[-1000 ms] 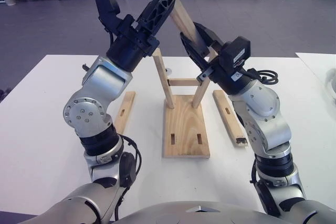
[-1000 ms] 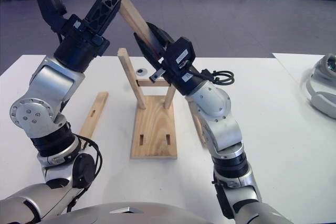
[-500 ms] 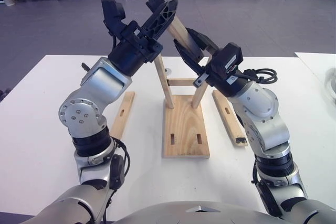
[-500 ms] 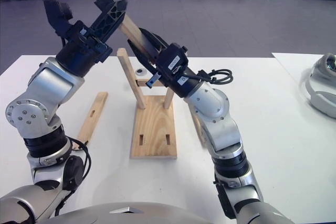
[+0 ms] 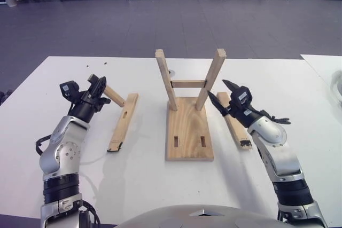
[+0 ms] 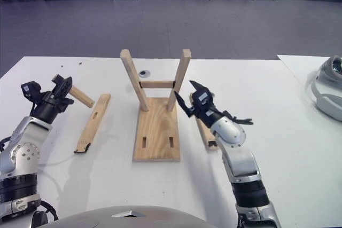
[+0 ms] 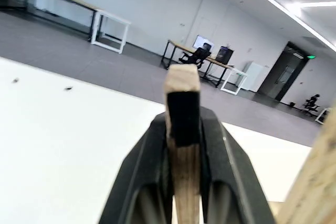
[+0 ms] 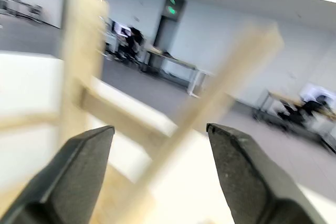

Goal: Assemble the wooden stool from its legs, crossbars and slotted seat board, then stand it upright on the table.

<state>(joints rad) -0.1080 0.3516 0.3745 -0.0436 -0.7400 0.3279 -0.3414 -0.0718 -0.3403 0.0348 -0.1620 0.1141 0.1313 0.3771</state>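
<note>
The white table (image 5: 299,89) carries the slotted seat board (image 5: 188,126) lying flat at its centre, underside up, its long axis running from 12 to 6 o'clock, which I judge suits pressing legs down into it. At the board's 12 o'clock end the left upright leg (image 5: 166,81) and the right upright leg (image 5: 210,81) stand in the far slots and splay outward toward their tops, tied together by a level crossbar (image 5: 188,84) running 9 to 3. The near slots (image 5: 175,141) at the 6 o'clock end are unfilled, so roughly half the build looks done. A left loose leg (image 5: 124,122) lies flat at the board's 9 o'clock and a right loose leg (image 5: 235,127) at its 3 o'clock, both lengthwise roughly 12 to 6, probably staged within reach of each arm. The right gripper (image 5: 220,93), partly open with nothing in it, sits just beside the right upright leg, over the far end of the right loose leg. The left gripper (image 5: 98,85), at 10 o'clock, is clamped on a second crossbar (image 5: 113,97), whose free end points toward 4 o'clock at the left loose leg.
</note>
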